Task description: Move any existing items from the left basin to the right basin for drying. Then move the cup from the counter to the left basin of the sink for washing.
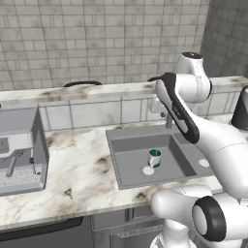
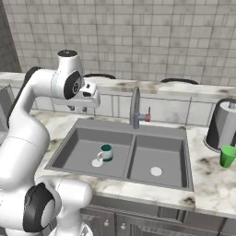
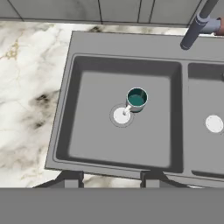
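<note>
- Standing upright in the left basin (image 3: 96, 131), the small teal-green cup (image 3: 137, 99) sits just beside the pale round drain (image 3: 121, 116), near the basin's middle and well apart from every wall.
- End effector (image 3: 109, 180): it hangs high above the left basin, well clear of the cup, nothing between its fingertips (image 3: 70, 179); the two tips stand partly apart, with a gap that looks wide enough to straddle the cup.
- Handling, as a judgement: the cup's small size suggests it is light; its glossy glaze suggests a stiff, slippery wall that gives no compliance under the pads and may be fragile if dropped.
- A short pale stub runs from the cup toward the drain in the hand view; it is the cup's handle.
- Suggested hold: across the rim from above, one pad on each side of the open mouth, or one pad inside and one outside a single wall; a low, centred pinch should limit tipping.
- Destination: the right basin (image 3: 205, 144), divided from the left by a grey ridge, lies beside the curved tap (image 3: 197, 26).
- Second item: a green cup (image 2: 227, 156) waits on the marble table (image 2: 214, 177) at the far right.
</note>
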Available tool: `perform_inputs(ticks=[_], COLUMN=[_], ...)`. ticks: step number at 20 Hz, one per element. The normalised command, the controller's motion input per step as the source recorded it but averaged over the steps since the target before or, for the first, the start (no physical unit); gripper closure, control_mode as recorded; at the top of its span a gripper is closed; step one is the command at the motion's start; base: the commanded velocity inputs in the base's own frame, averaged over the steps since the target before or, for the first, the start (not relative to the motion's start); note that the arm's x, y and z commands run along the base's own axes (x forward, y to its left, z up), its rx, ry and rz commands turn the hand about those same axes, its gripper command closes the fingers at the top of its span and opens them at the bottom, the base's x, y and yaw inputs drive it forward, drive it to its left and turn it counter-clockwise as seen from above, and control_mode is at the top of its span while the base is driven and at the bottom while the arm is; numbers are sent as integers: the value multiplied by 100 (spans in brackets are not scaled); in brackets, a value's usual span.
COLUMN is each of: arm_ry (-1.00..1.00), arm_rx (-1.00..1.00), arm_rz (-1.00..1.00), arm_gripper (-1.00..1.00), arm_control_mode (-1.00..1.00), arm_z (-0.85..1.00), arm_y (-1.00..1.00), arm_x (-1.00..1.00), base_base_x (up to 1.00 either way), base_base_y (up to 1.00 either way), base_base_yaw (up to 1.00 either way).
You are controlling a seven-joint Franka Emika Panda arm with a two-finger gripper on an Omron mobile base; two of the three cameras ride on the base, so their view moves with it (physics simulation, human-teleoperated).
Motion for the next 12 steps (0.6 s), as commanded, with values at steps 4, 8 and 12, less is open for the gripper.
perform_inputs(ticks=[4, 8, 12], arm_ry=[1, 0, 0], arm_rx=[0, 0, -2], arm_rz=[0, 0, 0], arm_gripper=[-100, -100, -100], arm_control_mode=[-100, -100, -100], arm_z=[-11, -21, -26], arm_y=[0, -6, -7], arm_x=[0, -14, -8], base_base_x=[0, 0, 0], base_base_y=[0, 0, 0], base_base_yaw=[0, 0, 0])
